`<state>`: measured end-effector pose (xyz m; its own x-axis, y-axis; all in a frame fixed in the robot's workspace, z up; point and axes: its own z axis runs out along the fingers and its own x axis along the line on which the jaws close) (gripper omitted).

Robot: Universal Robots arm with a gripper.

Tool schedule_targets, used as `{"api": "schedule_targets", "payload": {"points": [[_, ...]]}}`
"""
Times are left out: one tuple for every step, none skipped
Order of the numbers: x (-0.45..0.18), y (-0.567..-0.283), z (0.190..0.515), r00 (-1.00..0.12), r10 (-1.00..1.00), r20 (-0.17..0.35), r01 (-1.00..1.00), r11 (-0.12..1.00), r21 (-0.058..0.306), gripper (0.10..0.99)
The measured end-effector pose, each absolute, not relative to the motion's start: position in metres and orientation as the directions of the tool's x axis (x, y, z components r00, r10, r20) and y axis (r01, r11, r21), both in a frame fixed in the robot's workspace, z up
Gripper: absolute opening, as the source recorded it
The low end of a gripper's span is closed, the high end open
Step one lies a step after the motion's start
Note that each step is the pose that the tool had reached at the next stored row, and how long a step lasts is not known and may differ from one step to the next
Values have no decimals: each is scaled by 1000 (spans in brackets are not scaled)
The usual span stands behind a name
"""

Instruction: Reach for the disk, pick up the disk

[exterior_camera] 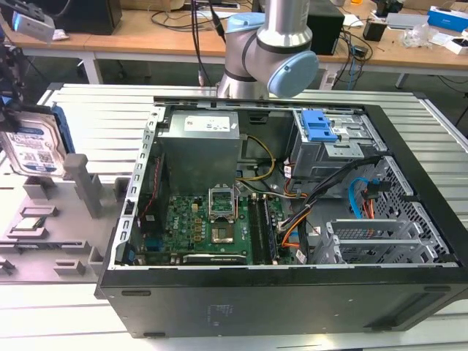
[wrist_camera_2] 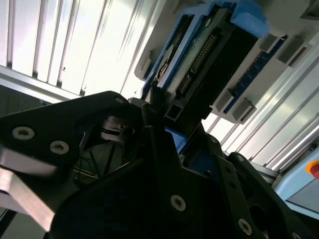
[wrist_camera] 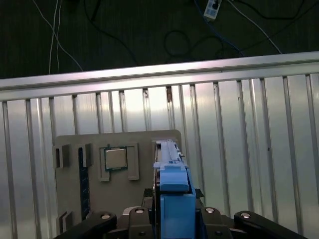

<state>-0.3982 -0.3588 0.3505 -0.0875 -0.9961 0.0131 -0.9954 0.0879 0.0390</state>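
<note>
The disk [exterior_camera: 33, 142] stands on edge above the grey fixture plate [exterior_camera: 51, 227], its labelled face turned toward the exterior camera. The gripper [wrist_camera: 172, 220] is clamped on it, black fingers [wrist_camera: 135, 215] pressed against either flat side, the blue side rail [wrist_camera: 174, 191] running between them. A processor chip [wrist_camera: 115, 158] sits in a recess of the plate. The open computer case [exterior_camera: 292, 307] lies just beside the plate, both on the ribbed metal table [exterior_camera: 102, 110].
</note>
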Motion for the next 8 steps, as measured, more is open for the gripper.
{"api": "schedule_targets", "payload": {"points": [[-398,-359,354,-87,-996,13,-995,88,39,373],[-398,-359,357,-87,-996,13,-995,88,39,373],[-398,-359,360,-87,-996,13,-995,88,39,373],[-398,-359,362,-87,-996,13,-995,88,39,373],[-398,-359,365,-87,-996,13,-995,88,39,373],[-398,-359,369,-87,-996,13,-995,88,39,373],[-398,-359,371,-87,-996,13,-995,88,39,373],[-398,-359,374,-88,-996,13,-995,88,39,373]]}}
